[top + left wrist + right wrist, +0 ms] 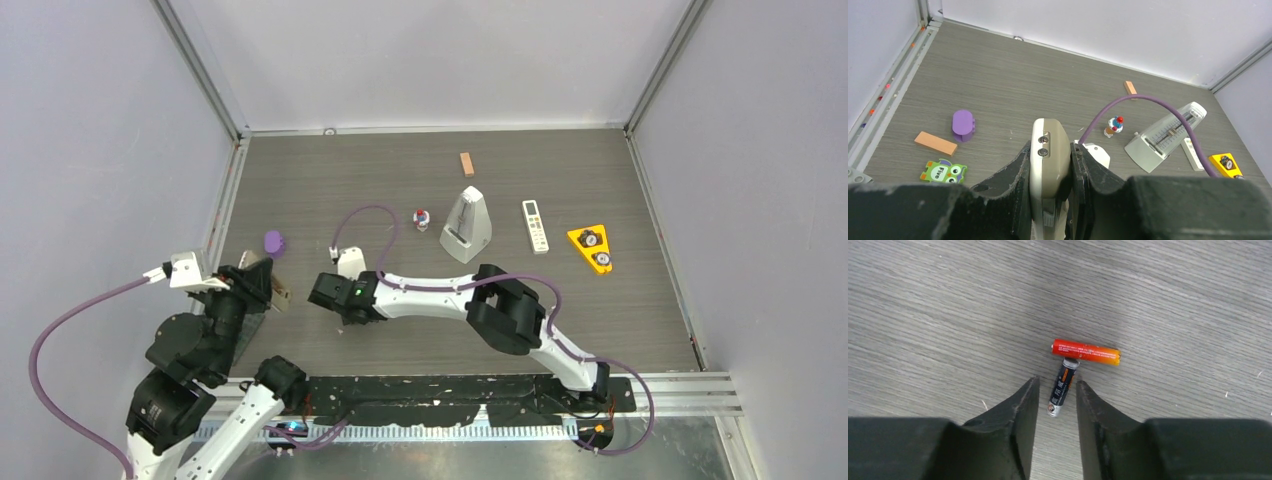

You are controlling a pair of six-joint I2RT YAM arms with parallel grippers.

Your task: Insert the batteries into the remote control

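Note:
My left gripper point(1050, 146) is shut on the remote control point(1049, 134), a slim bar held on edge above the table with its grey-brown side showing; the top view shows that gripper point(262, 285) at the left. Two batteries lie on the table in a T. The black battery point(1063, 386) lies lengthways between my right gripper's point(1057, 382) fingertips, with a gap on each side. Its far end touches the red-orange battery point(1086, 352), which lies crosswise just beyond the fingertips. The right gripper point(335, 296) is open and low over the table's middle left.
A grey metronome point(468, 226), a short white remote with buttons point(536, 225), a yellow triangle point(592, 248), a small toy figure point(422, 219) and a wooden block point(466, 163) stand further back. At the left lie a purple piece point(963, 125), an orange block point(936, 143) and an owl card point(943, 171).

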